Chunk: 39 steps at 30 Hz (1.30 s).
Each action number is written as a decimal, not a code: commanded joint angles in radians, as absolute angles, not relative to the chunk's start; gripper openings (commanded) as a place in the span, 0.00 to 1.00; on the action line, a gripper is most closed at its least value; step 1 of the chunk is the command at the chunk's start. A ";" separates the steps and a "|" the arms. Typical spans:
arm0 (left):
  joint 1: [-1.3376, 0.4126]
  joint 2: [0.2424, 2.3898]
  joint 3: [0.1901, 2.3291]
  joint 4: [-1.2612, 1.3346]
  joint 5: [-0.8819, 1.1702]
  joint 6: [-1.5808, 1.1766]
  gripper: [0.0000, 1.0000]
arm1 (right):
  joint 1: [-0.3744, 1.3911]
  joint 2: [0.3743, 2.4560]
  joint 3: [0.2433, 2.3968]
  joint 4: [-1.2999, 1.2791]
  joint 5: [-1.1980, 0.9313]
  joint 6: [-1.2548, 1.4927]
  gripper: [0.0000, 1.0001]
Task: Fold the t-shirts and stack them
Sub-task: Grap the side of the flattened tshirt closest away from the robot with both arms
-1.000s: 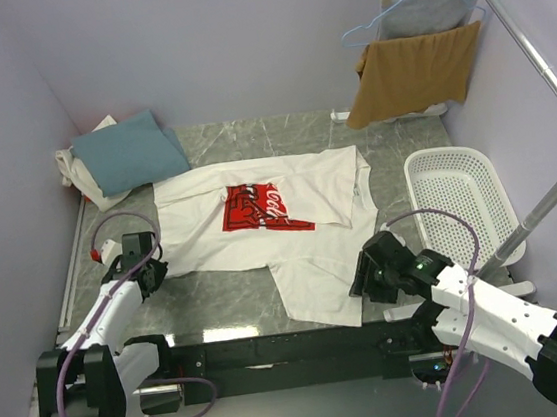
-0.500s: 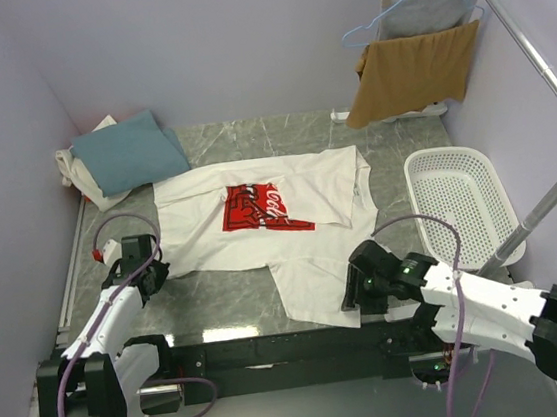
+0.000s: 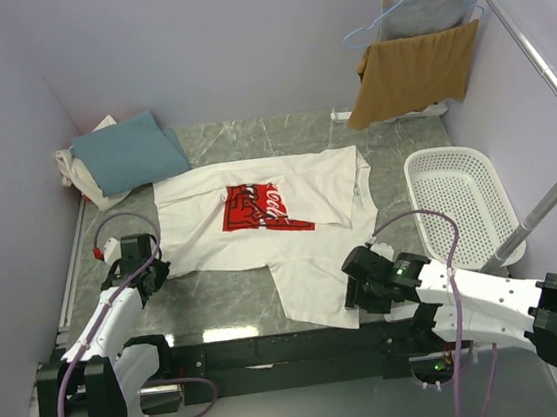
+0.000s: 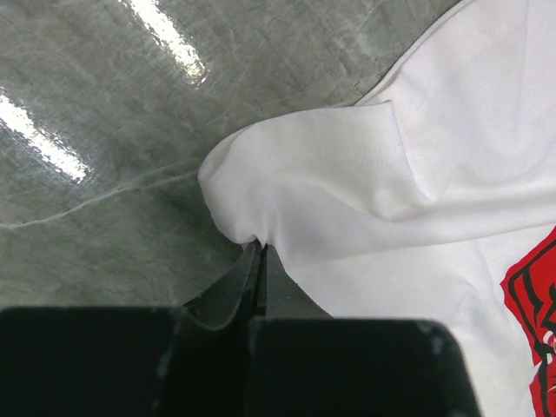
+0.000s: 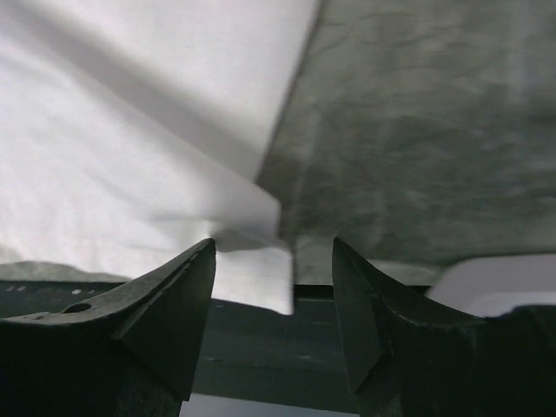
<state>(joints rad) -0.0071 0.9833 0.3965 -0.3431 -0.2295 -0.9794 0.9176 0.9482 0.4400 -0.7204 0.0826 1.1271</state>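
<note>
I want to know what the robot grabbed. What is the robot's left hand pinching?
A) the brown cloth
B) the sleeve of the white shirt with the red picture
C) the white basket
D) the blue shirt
B: in the left wrist view the left gripper is shut on a bunched sleeve of the white t-shirt, whose red print shows at the edge.

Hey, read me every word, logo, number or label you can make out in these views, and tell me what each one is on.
Red print on the white t-shirt: white script lettering, partly folded over and too small to read.
Edge of the same print in the left wrist view: only black lines, no legible letters.
Nothing else in any view carries readable text.
</note>
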 commanded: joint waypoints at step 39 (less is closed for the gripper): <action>-0.083 0.700 0.523 -0.621 -0.018 -1.069 0.01 | 0.953 0.476 0.721 -1.172 0.365 1.319 0.00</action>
